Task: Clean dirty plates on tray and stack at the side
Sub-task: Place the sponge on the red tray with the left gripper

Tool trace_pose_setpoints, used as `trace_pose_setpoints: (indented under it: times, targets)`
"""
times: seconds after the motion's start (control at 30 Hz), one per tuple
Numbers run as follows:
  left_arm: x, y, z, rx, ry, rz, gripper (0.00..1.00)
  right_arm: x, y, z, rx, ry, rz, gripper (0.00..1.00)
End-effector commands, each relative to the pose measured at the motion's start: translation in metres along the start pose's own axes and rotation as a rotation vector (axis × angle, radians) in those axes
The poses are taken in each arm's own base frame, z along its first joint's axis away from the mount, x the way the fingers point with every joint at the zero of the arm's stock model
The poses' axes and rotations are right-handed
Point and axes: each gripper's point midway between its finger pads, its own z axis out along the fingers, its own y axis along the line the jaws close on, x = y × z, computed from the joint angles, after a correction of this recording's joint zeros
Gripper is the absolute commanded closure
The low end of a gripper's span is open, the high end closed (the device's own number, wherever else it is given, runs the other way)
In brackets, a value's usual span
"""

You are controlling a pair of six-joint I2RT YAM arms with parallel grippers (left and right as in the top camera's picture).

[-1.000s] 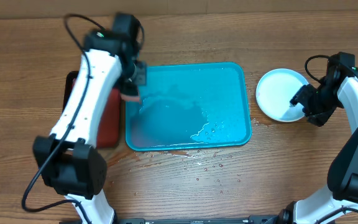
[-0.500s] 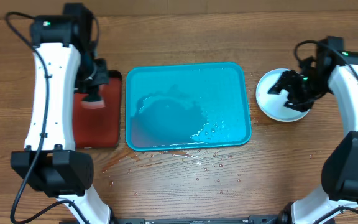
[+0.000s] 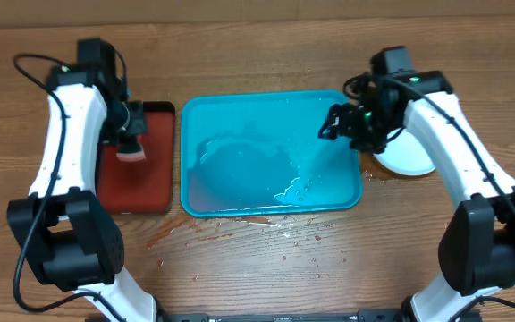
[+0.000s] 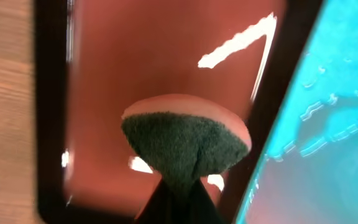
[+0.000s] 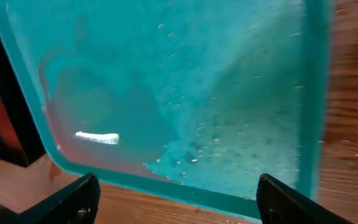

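Turquoise tray (image 3: 266, 134), only one, one red tray (image 3: 137, 183), one sponge (image 3: 132, 150)

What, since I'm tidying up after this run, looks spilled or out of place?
Water droplets are scattered on the table along the near edge of the turquoise tray, and a puddle sits inside its near-left corner. Nothing else stands out.

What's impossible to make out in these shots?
1. Plates: overhead, right arm covers the stack; count unclear.
2. Left gripper: left wrist view, bottom edge and sponge hide the fingertips.
3. Red tray: overhead, left arm covers part.
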Motion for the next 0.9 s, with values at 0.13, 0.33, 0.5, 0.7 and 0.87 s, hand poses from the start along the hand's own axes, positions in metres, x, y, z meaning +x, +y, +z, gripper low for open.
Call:
trace_pose_setpoints:
  times: [0.13,0.33,0.5,0.7,0.87]
  targets:
    - [0.018,0.009,0.054,-0.051,-0.014,0.026,0.96,0.005,0.009,0.001,0.057,-0.006,-0.072,0.15]
    - [0.018,0.012,0.064,-0.071,-0.037,0.024,0.92,0.007,0.009,0.002,0.062,0.002,-0.070,0.16]
    - [0.017,0.012,0.064,-0.068,-0.040,0.024,0.67,0.008,0.008,0.002,0.062,0.005,-0.068,0.16]
    - [0.014,0.010,0.050,-0.063,-0.029,-0.002,0.00,0.008,0.012,-0.007,0.061,0.000,-0.070,0.16]
    - [-0.001,0.004,-0.009,-0.022,-0.048,-0.019,0.00,0.005,0.028,-0.040,0.043,-0.060,-0.123,0.00]
